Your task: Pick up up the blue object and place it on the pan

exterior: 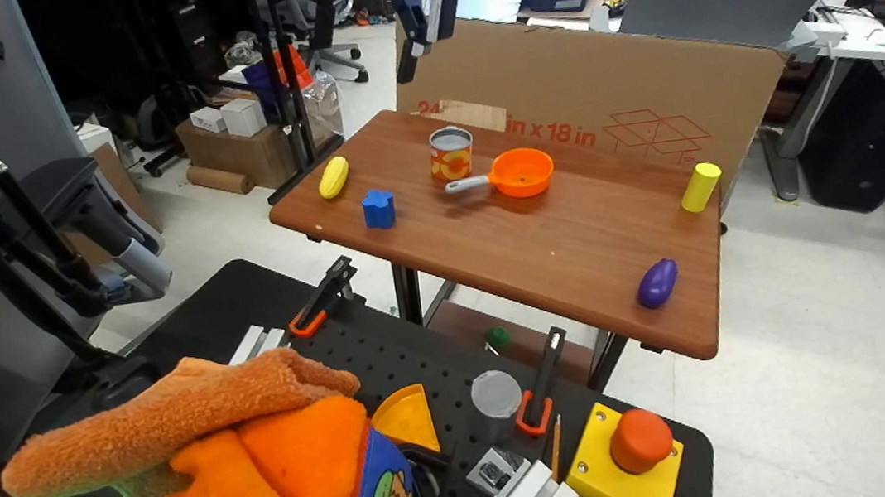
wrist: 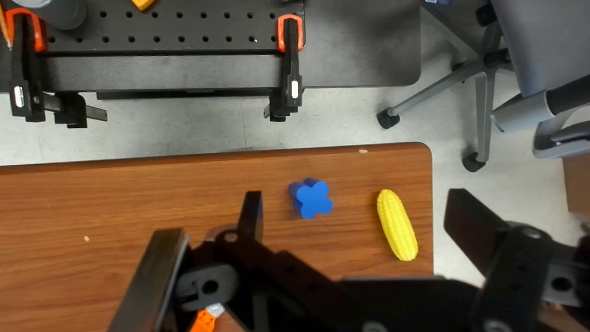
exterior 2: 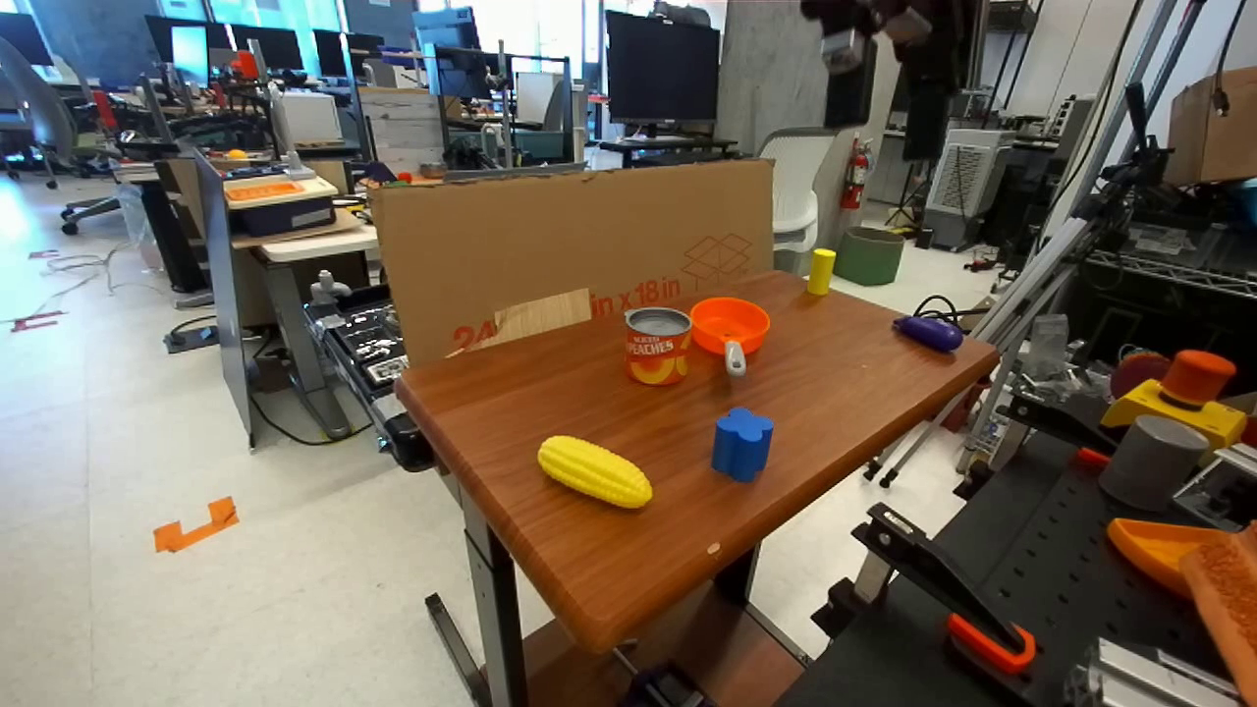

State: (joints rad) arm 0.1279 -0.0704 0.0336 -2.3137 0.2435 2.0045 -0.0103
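Observation:
The blue object [exterior: 379, 209] is a chunky flower-shaped block standing on the brown table, also in an exterior view [exterior 2: 742, 445] and the wrist view [wrist: 312, 198]. The pan [exterior: 525, 186] is round and orange with a light grey handle, further back on the table; it also shows in an exterior view [exterior 2: 730, 322]. In the wrist view only an orange sliver of the pan [wrist: 203, 321] shows behind the gripper parts. My gripper [wrist: 357, 203] is wide open and empty, high above the table. It also shows at the top of an exterior view [exterior 2: 887, 118].
On the table [exterior: 492, 243] stand a peach can [exterior: 452, 153] beside the pan, a yellow corn [exterior: 334, 177] near the blue object, a yellow cylinder [exterior: 701, 186] and a purple eggplant [exterior: 657, 284]. A cardboard sheet [exterior: 556, 77] stands along the table's far edge.

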